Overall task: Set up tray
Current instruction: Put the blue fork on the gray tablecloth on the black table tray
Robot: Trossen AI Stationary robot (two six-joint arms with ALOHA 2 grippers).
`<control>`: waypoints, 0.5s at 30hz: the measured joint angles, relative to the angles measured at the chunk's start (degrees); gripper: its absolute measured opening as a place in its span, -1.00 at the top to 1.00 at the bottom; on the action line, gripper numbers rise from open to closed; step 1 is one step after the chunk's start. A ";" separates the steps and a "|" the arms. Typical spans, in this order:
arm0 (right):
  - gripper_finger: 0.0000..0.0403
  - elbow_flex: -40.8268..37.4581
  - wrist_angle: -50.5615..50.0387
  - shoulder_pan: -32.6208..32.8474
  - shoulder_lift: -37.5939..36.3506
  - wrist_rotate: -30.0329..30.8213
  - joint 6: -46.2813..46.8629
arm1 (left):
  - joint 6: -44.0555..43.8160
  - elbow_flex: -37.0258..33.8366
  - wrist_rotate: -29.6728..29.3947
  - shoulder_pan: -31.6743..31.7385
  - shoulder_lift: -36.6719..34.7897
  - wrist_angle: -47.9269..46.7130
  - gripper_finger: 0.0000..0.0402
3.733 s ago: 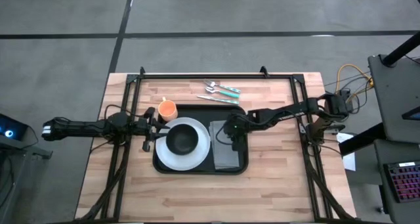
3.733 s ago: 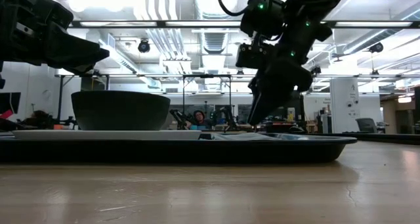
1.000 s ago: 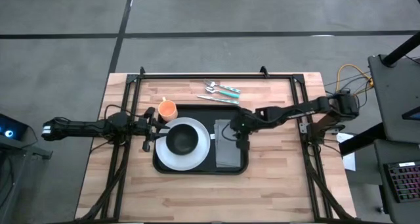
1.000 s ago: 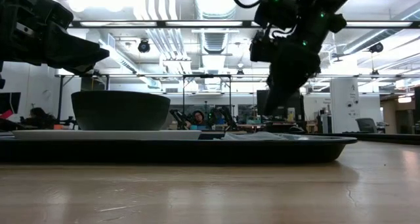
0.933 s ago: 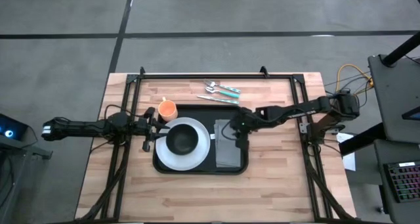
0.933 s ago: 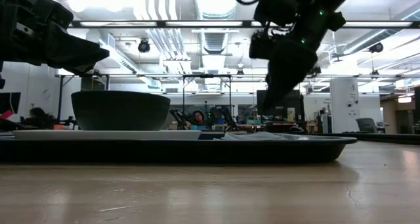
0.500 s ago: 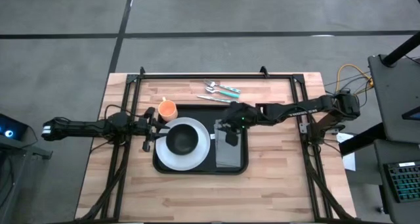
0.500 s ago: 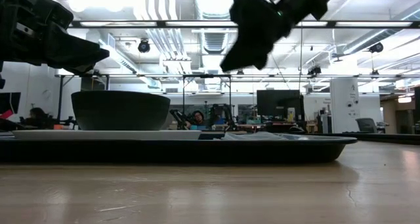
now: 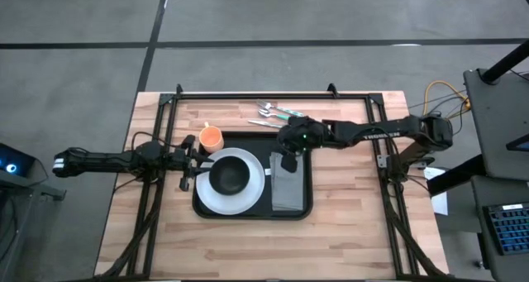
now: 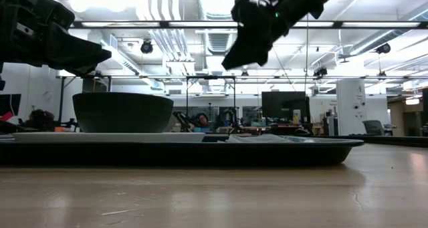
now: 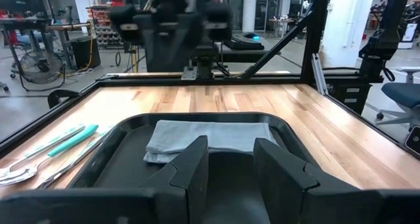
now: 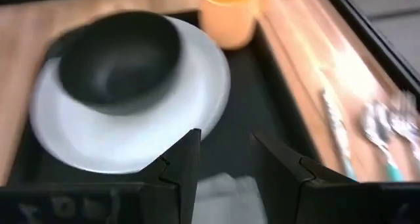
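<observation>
My right tool (image 9: 287, 160) hangs above the far right part of the tray (image 9: 248, 212), over the far end of the grey napkin (image 9: 287, 191), its fingers (image 12: 180, 159) set apart with nothing between them; in the low view it sits high in the air, well clear of everything below. The black tray lies at the middle of the wooden worktop (image 9: 347, 232). On its left half rests a white plate (image 9: 248, 191) carrying a dark bowl (image 9: 230, 176), with the napkin flat on the right half beside the plate. An orange cup (image 9: 211, 137) stands in the tray's far left corner, and cutlery with teal handles (image 9: 277, 112) lies on the wood beyond the tray's far edge. My left tool (image 9: 188, 160) waits at the tray's left edge, near the cup and the plate's rim, its fingers (image 11: 190, 168) spread and empty.
</observation>
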 joint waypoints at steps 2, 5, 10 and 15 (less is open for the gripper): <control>0.39 -0.46 -0.76 -2.14 0.00 0.02 -0.04 | 0.00 0.00 -0.02 0.02 -0.02 0.00 0.48; 0.39 -1.20 -0.80 -5.25 0.02 0.02 -0.93 | 0.00 -0.02 -0.02 0.00 0.00 0.00 0.48; 0.39 -1.85 -0.74 -9.62 0.11 -2.10 -3.22 | 0.00 0.00 -0.02 0.00 0.00 0.00 0.48; 0.39 -2.27 -0.70 -13.18 0.88 -3.51 -6.40 | 0.00 -0.02 -0.02 0.01 -0.02 0.00 0.48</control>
